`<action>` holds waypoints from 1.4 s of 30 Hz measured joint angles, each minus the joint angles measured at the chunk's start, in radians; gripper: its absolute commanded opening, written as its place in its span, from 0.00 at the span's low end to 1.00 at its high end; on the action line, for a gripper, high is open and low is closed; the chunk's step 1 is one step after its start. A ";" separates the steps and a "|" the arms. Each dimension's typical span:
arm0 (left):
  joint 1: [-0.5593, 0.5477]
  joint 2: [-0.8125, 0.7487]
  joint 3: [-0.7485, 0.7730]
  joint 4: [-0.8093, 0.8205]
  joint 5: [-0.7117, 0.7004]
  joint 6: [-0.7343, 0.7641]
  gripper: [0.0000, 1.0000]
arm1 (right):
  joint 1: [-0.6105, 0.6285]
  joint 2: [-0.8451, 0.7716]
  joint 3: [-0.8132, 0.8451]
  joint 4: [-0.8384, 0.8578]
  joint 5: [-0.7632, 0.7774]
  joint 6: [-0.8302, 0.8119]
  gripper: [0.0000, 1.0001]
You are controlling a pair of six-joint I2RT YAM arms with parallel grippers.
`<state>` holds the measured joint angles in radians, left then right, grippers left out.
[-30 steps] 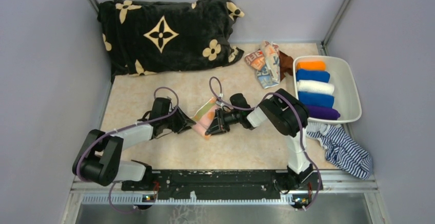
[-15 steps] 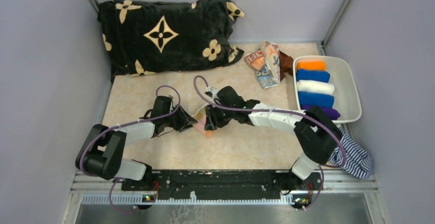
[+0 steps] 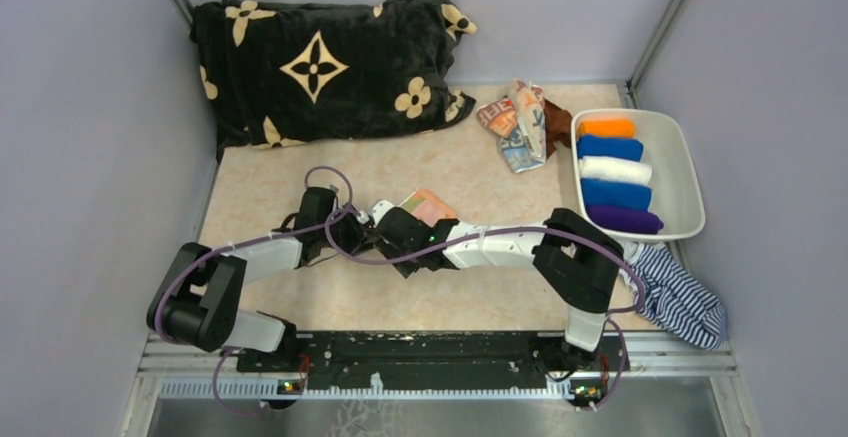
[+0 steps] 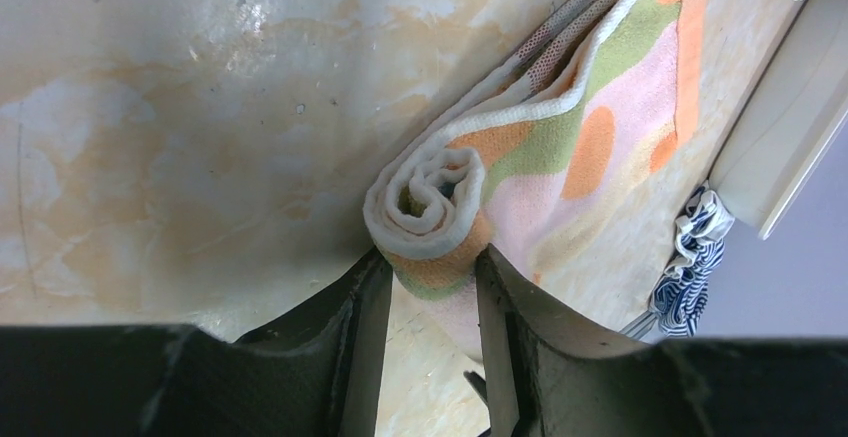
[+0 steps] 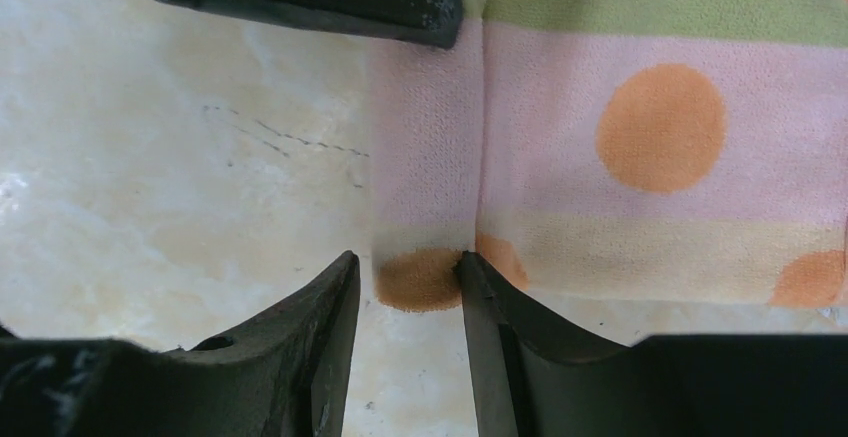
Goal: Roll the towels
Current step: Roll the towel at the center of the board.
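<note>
**Left gripper (image 4: pixel 430 255) clamps one end of the roll while right gripper (image 5: pixel 408 262) straddles the other**

Both black fingers of the left gripper press the spiral end of the soft orange-peach printed towel (image 4: pixel 600 107), banded pink and green with orange dots. The right gripper's fingers stand narrowly apart on either side of the opposite end. Whether they squeeze it cannot be told. The roll lies on the beige marbled tabletop (image 3: pixel 260 187) at mid-table. Its long axis runs roughly left to right between the two grippers. The unrolled part lies flat, showing just beyond the right gripper on the far side.
</note>
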<state>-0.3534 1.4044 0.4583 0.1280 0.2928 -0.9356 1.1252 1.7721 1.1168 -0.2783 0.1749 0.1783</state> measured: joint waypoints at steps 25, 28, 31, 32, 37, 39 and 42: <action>-0.022 -0.224 -0.034 -0.146 -0.080 0.031 0.72 | -0.027 0.033 -0.066 0.130 -0.165 0.046 0.05; -0.020 -0.332 -0.052 -0.192 -0.101 0.036 0.73 | -0.119 0.004 -0.151 0.235 -0.386 0.122 0.05; -0.019 -0.410 -0.073 -0.215 -0.105 0.035 0.74 | -0.209 0.003 -0.218 0.351 -0.579 0.212 0.05; -0.017 -0.435 -0.085 -0.218 -0.105 0.034 0.74 | -0.233 0.004 -0.240 0.388 -0.639 0.246 0.05; -0.017 -0.481 -0.143 -0.215 -0.096 0.016 0.73 | -0.331 0.060 -0.325 0.640 -0.893 0.451 0.04; -0.017 -0.470 -0.159 -0.199 -0.082 0.010 0.72 | -0.351 0.105 -0.343 0.747 -0.967 0.539 0.04; -0.017 -0.417 -0.163 -0.154 -0.059 0.004 0.69 | -0.374 0.181 -0.366 0.909 -1.051 0.668 0.04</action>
<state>-0.3702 0.9878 0.2955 -0.0257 0.2337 -0.9314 0.7509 1.9530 0.7506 0.6312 -0.8757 0.8459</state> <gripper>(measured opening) 0.722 0.117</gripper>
